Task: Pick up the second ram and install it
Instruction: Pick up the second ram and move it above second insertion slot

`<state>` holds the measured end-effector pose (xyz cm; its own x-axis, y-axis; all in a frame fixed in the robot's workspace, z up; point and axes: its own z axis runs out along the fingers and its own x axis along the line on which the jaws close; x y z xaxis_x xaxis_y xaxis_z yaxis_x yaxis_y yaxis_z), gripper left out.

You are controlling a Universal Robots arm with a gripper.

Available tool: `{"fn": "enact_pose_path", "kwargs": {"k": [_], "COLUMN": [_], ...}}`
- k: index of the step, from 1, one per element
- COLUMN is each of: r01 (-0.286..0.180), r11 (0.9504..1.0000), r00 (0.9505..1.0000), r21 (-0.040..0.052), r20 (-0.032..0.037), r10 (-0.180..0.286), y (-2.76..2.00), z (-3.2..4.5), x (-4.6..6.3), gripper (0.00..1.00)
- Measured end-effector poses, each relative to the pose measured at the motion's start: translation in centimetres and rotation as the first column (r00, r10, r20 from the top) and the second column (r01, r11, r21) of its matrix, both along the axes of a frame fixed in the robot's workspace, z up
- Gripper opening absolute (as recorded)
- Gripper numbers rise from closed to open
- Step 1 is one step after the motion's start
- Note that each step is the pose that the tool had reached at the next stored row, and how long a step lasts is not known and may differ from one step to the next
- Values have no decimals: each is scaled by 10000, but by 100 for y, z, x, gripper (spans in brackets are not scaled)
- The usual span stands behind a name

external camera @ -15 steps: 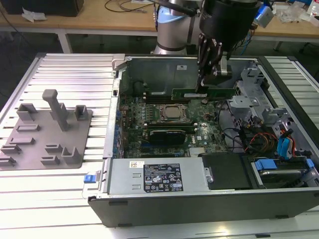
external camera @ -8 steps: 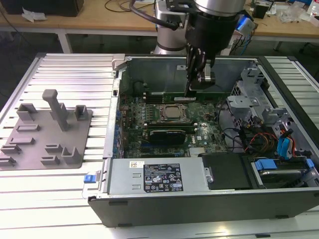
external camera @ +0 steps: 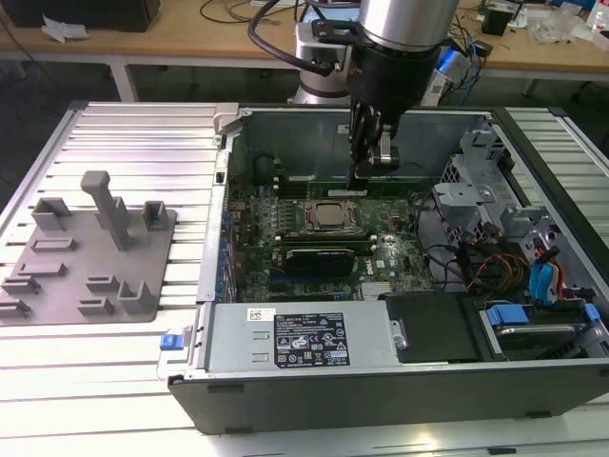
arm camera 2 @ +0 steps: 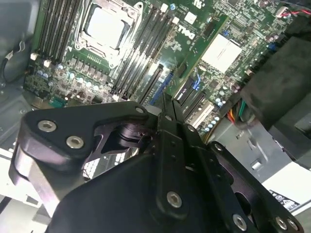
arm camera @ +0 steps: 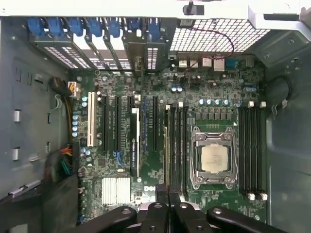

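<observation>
The second ram (external camera: 328, 193) is a thin green stick held on edge in my gripper's fingers above the board, inside the open computer case. In the first wrist view the second ram (arm camera: 168, 145) runs beside the processor (arm camera: 214, 158). My gripper (external camera: 358, 177) hangs straight down over the middle of the stick. Its fingers are shut together, and the tips grip the stick by its top edge. The shut gripper (arm camera: 168, 194) holds the stick near its middle, and the gripper (arm camera 2: 167, 102) shows with its fingers pressed together.
A black expansion card (external camera: 322, 257) lies in front of the processor. The grey plastic fixture (external camera: 86, 257) rests on the ribbed table at the exterior view's left. The power supply (external camera: 295, 333) and drive cage (external camera: 476, 190) crowd the case's front and right.
</observation>
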<state>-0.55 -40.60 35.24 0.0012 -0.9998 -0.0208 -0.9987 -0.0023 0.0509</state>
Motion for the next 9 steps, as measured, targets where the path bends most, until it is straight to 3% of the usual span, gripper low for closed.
{"fn": "enact_pose_path", "kwargs": {"k": [4,9], "r01": [1,0], "r11": [10000,10000], "r00": [10000,10000], "r21": [0,-1], "r20": [0,-1], "r10": [-1,0], "y": [9,53], "z": [-9,-80], "x": [0,0], "gripper": [9,9]}}
